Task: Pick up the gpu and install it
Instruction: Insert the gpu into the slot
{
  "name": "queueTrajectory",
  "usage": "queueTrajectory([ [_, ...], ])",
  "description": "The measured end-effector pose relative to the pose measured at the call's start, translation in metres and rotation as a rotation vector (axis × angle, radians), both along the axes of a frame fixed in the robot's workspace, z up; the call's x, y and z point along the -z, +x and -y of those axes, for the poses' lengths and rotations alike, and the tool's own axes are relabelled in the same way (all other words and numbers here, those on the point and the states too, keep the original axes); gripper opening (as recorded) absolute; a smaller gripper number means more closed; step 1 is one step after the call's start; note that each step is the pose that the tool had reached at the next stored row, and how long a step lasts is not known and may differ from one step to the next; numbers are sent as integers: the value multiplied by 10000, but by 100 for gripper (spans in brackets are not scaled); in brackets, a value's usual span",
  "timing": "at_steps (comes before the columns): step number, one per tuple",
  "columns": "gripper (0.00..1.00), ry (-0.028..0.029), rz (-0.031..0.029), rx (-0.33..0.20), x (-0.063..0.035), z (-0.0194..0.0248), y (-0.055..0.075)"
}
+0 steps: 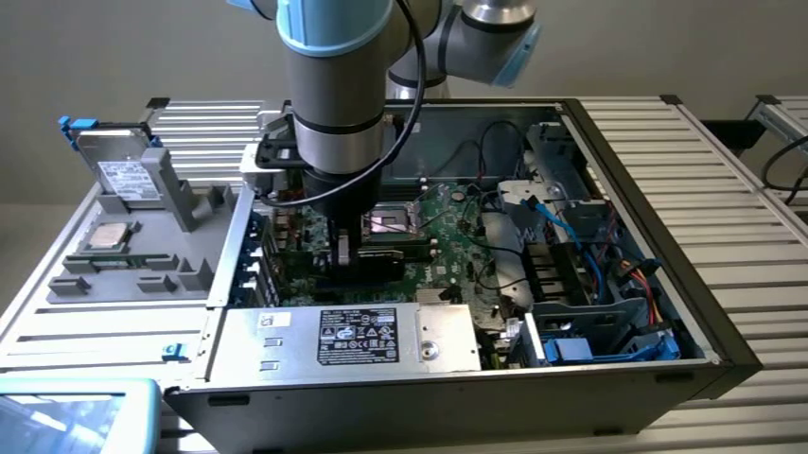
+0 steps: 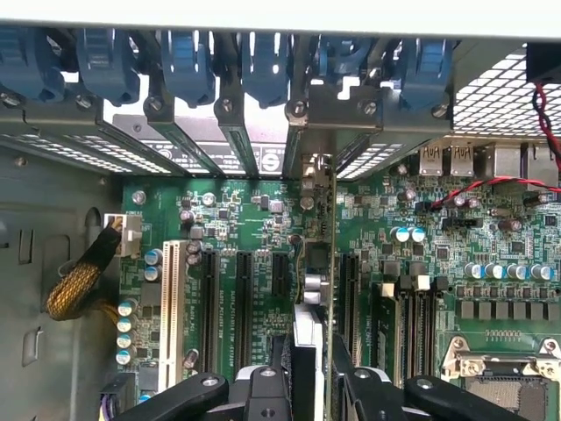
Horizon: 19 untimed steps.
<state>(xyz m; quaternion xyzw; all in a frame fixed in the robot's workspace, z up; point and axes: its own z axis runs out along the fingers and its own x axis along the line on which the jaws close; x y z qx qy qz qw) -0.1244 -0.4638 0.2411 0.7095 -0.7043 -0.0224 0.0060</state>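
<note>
Slatted metal tabletop (image 1: 745, 189) carries an open computer case (image 1: 606, 397) lying on its side, filling center and right of the exterior view. Green motherboard (image 1: 442, 227) covers the case floor, empty CPU socket (image 1: 385, 224) near frame center, silver power supply (image 1: 347, 338) along the lower edge of the case, blue and black cables bundled at the right. Robot arm (image 1: 331, 85) drops from top center into the case. Grey parts tray (image 1: 139, 255) sits at left of frame outside the case, with a silver drive (image 1: 124, 175) standing in it and a processor chip (image 1: 104, 236) lying flat below that.

Jaws of the gripper (image 2: 313, 373) are clenched on the gpu (image 2: 317, 289), held upright and edge-on, seen in the wrist view as a thin vertical card running from bottom center up to the rear bracket row. Card sits right over a black expansion slot (image 2: 348, 294) between the neighbouring slots; cannot tell if it is fully seated. In the exterior view the gpu (image 1: 339, 248) shows just under the arm, left of the socket. Blue slot latches (image 2: 263, 61) line the top of the wrist view
</note>
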Motion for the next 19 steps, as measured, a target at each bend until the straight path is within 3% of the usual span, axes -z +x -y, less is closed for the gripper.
queueTrajectory([
  [19, 28, -1, -2, 1, 14, -4, 0],
])
